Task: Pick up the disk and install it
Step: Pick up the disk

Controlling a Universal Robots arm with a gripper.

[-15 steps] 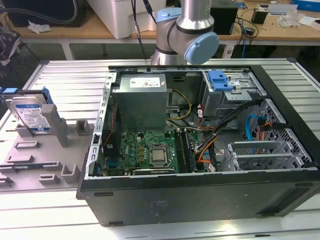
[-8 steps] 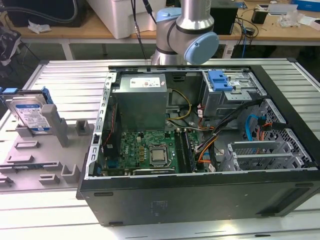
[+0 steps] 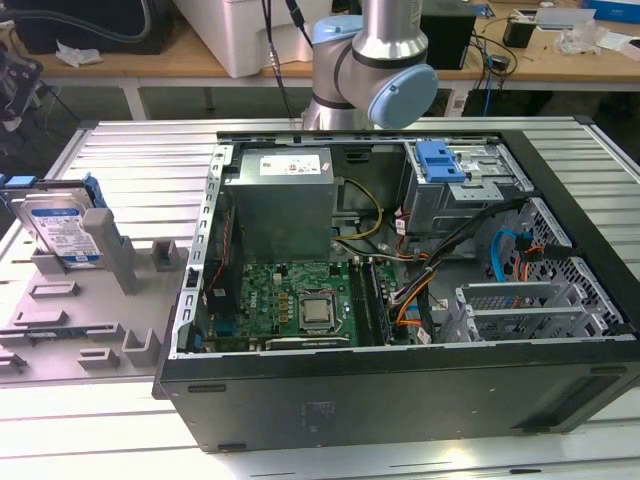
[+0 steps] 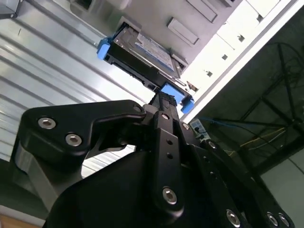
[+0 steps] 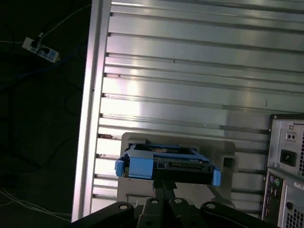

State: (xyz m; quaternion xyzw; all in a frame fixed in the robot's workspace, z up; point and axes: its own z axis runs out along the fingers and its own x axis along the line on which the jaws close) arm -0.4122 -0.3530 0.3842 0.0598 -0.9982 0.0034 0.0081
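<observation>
1. The disk (image 3: pixel 60 230) stands on edge in a grey holder (image 3: pixel 118 262) on the ribbed metal tabletop (image 3: pixel 140 160). It is at the exterior view's left, well apart from the open computer case (image 3: pixel 400 400).
2. Its white-and-blue label faces the exterior camera. It rests in the holder, not in my grasp.
3. My arm (image 3: pixel 372 70) rises behind the case, at the far edge of the tabletop in the exterior view.
4. In both wrist views I look past my own black body at the disk's blue carrier (image 4: pixel 105 49) (image 5: pixel 140 166), which sits against the pale holder on the ribbed surface.
5. My fingers (image 4: pixel 165 111) point toward the disk, and they are pressed together.
6. Inside the case lie a big grey metal box (image 3: pixel 280 205) and a green motherboard (image 3: pixel 290 300). A small blue latch (image 3: pixel 440 160) sits on the metal cage toward the exterior view's right.
</observation>
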